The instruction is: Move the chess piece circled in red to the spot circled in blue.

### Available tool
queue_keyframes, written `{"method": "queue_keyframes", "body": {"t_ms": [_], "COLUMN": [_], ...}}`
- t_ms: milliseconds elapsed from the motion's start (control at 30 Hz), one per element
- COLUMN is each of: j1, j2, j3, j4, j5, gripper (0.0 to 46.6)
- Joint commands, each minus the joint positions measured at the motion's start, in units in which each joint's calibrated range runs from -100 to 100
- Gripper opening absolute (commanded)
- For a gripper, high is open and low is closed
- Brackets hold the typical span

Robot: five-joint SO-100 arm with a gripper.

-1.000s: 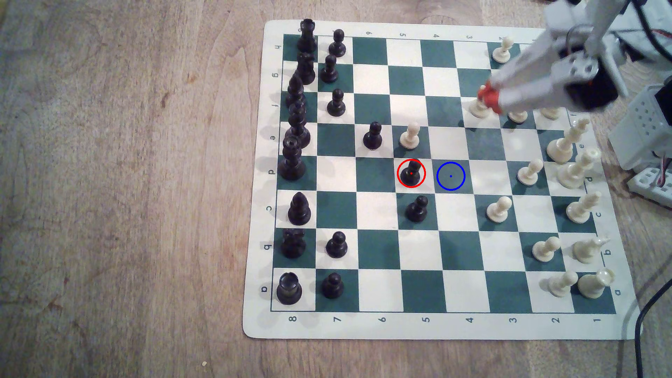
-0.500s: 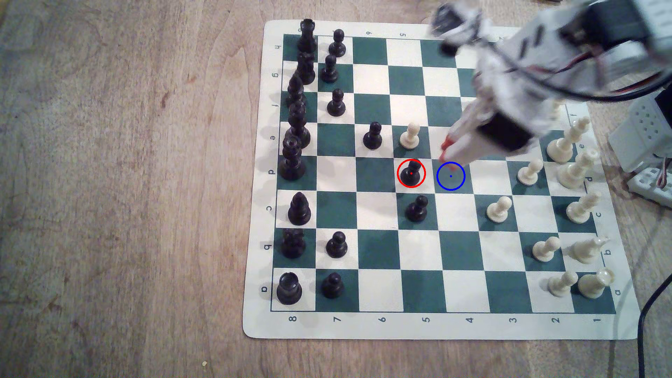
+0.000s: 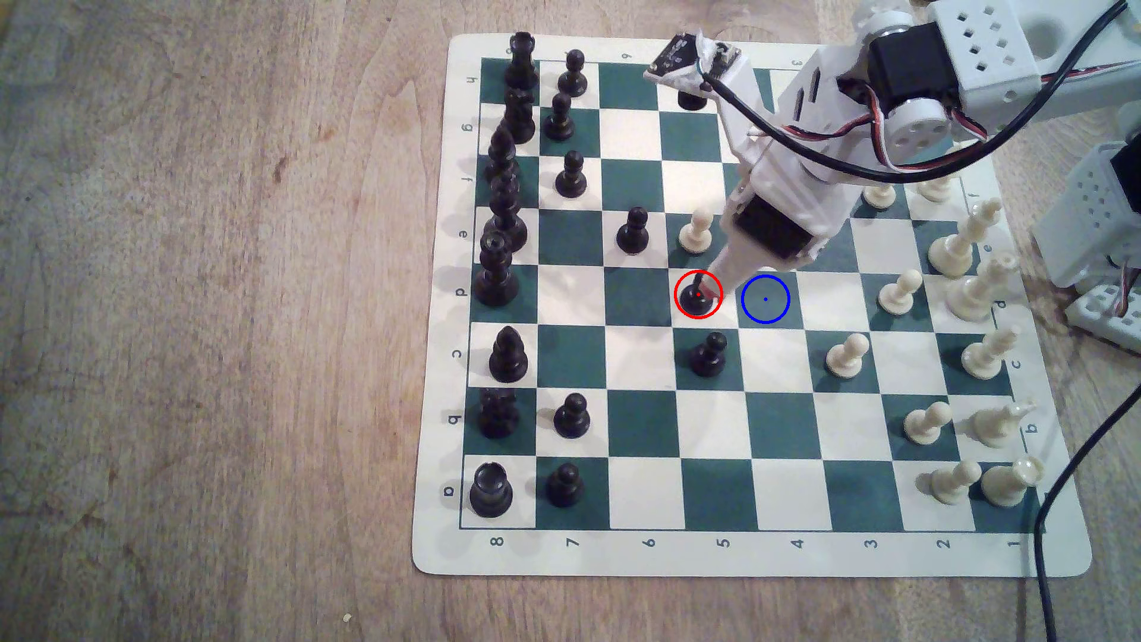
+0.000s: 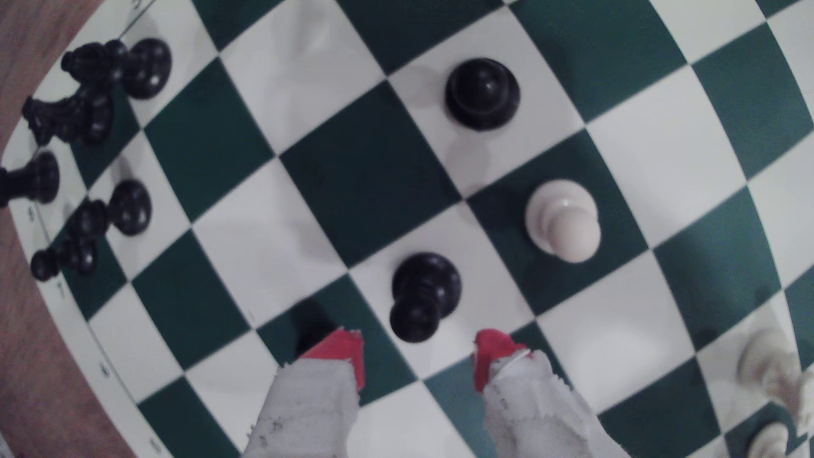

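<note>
chess piece (image 3: 696,297) on board (image 3: 741,555), spot (image 3: 765,299) just exterior view's right

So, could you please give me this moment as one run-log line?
phase: reach | gripper: open, fingertips either side of circled black pawn, not closed on it | blue-ringed square: vacant

A chequer of dark green and white squares is shown on the board (image 3: 642,426), framed by a cream border. The chess piece (image 3: 696,299) is glossy black, ringed in thin red; the spot (image 3: 765,299) is dark green, marked with a blue ring and dot. The gripper (image 4: 418,352) is white, tipped in red; the table (image 3: 216,321) is brown wood grain
</note>
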Motion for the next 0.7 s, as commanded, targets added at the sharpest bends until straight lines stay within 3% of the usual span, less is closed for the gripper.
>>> {"method": "queue_keyframes", "body": {"t_ms": [0, 467, 667], "j1": [-0.5, -0.8, -0.7], "j2": [0.9, 5.4, 5.6], "j3": [-6.7, -8.7, -8.2], "j4": [-1.9, -3.2, -3.2], "j5": [-0.9, -1.1, -0.8], "gripper": [13.8, 12.5, 9.8]}}
